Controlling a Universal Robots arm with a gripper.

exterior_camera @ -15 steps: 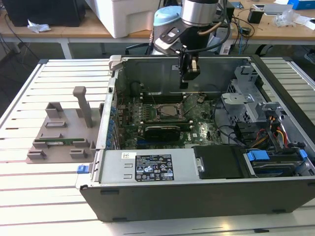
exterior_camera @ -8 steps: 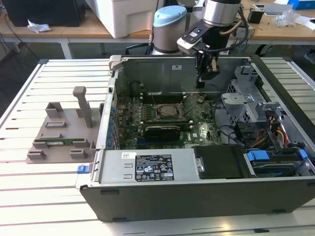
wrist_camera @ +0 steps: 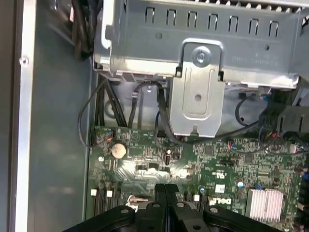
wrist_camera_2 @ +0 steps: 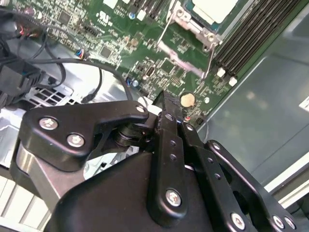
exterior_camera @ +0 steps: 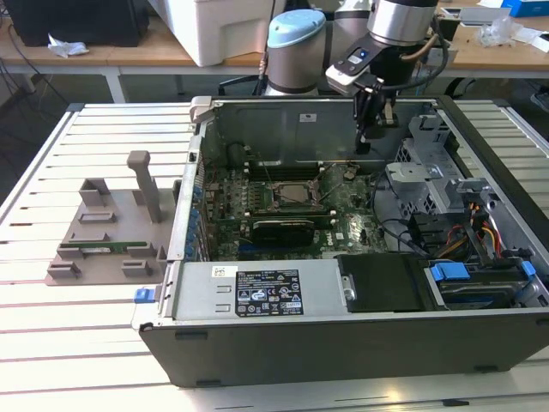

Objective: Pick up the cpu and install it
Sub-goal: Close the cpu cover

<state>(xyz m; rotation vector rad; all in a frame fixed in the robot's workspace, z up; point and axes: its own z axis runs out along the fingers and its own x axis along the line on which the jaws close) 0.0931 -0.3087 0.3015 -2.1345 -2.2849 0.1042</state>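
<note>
Slatted table (exterior_camera: 86,343) seen nearest, open computer case (exterior_camera: 343,352) laid on it. Inside, cpu (exterior_camera: 288,194) lodged in socket of motherboard (exterior_camera: 352,230), pale top shown in second wrist view (wrist_camera_2: 216,7). Beyond, toward exterior view's right, gripper (exterior_camera: 364,150) held over board, apart from cpu, fingers (wrist_camera: 161,191) pressed together, nothing pinched. Benches (exterior_camera: 171,53) ranged behind.

Green motherboard (wrist_camera: 203,162) — silver-grey cpu (wrist_camera_2: 218,7)

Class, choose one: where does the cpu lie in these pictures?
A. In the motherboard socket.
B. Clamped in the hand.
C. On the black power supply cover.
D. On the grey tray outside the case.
A: the silver-topped cpu sits in the socket on the motherboard, while the hand hangs apart from it, holding nothing.
</note>
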